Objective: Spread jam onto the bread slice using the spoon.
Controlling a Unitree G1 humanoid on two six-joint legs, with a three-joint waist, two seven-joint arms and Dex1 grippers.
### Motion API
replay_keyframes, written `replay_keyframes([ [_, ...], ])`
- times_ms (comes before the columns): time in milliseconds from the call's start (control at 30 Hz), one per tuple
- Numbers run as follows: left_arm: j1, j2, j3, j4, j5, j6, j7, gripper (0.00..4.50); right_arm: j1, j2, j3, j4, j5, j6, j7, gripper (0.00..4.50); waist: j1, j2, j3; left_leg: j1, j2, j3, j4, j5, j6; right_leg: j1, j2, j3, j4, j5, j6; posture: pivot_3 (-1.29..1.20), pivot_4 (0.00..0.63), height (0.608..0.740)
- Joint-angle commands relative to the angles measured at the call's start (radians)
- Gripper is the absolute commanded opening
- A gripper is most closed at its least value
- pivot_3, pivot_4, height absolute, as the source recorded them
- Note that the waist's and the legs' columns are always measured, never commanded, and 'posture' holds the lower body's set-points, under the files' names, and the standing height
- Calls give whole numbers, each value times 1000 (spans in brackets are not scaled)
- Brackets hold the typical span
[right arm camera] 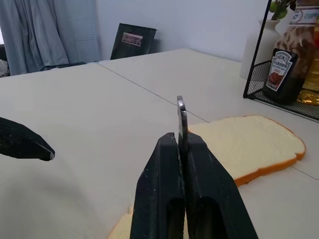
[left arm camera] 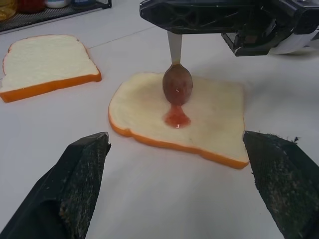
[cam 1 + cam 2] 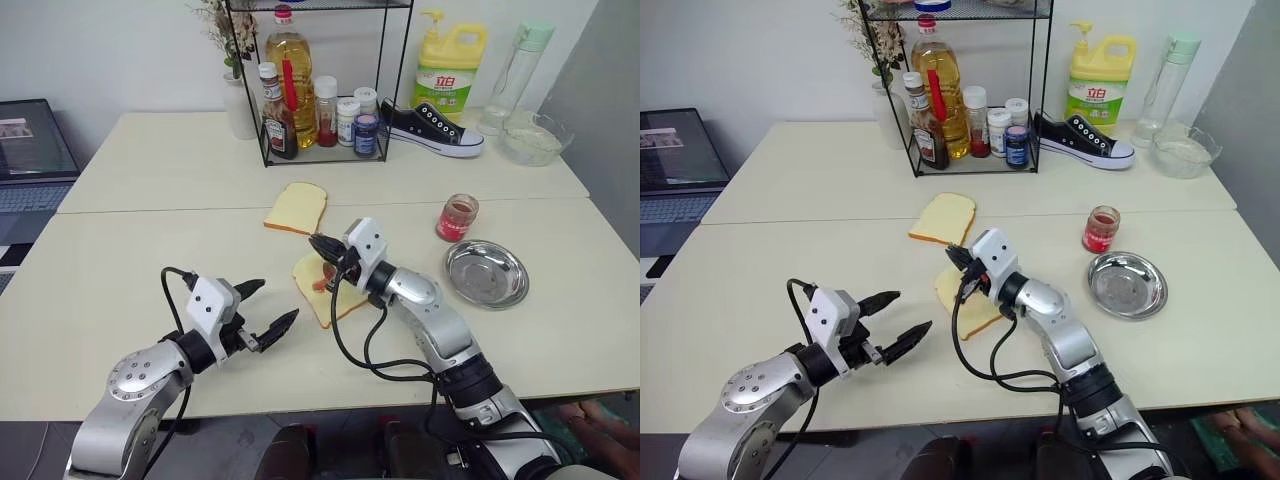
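The dark sauce bottle (image 1: 280, 74) in the wire rack (image 1: 259, 94) bears a Heinz keystone label. The yellow detergent jug (image 3: 447, 72) shows the red characters "立白" on its green label.

Bread slice (image 3: 325, 290) partly hidden by right hand (image 3: 322, 247).

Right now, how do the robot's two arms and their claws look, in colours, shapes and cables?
Both arms are rounded silver-grey metal segments with black joints. Each wrist carries a white boxy block, and loose black cables loop beside it. The left claw has two black, tapered, pointed fingers with a rough texture. The right claw has the same black fingers.
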Motion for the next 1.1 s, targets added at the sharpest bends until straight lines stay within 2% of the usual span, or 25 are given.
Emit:
replay_keyframes([
  [33, -11, 9, 9, -15, -12, -5, -8, 4500, -28, 4, -32, -37, -2, -2, -5, 25, 0, 0, 0, 0, 0, 0, 0, 0, 0, 0, 0, 0, 0, 0, 0, 0, 150, 740],
  [267, -16, 9, 5, -16, -12, -3, -8, 4500, -14, 6, -46, 15, -12, -17, -8, 25, 0, 0, 0, 0, 0, 0, 0, 0, 0, 0, 0, 0, 0, 0, 0, 0, 150, 740],
  [567, -4, 15, 15, -22, -19, 3, -14, 4500, -41, 131, -267, -37, 233, 287, -132, 25, 0, 0, 0, 0, 0, 0, 0, 0, 0, 0, 0, 0, 0, 0, 0, 0, 150, 740],
  [800, -1, 16, 14, -27, -23, 8, -15, 4500, -71, 212, -417, -99, 482, 550, -226, 25, 0, 0, 0, 0, 0, 0, -1, 0, 0, 0, 0, 0, 0, 0, 0, 0, 150, 740],
  [1100, 5, 17, 17, -38, -26, 15, -15, 4500, -35, 224, -400, -144, 537, 636, -245, 25, -1, 0, 0, 0, 0, 0, -1, 0, 0, -1, 0, 0, 0, 0, 0, 0, 150, 740],
])
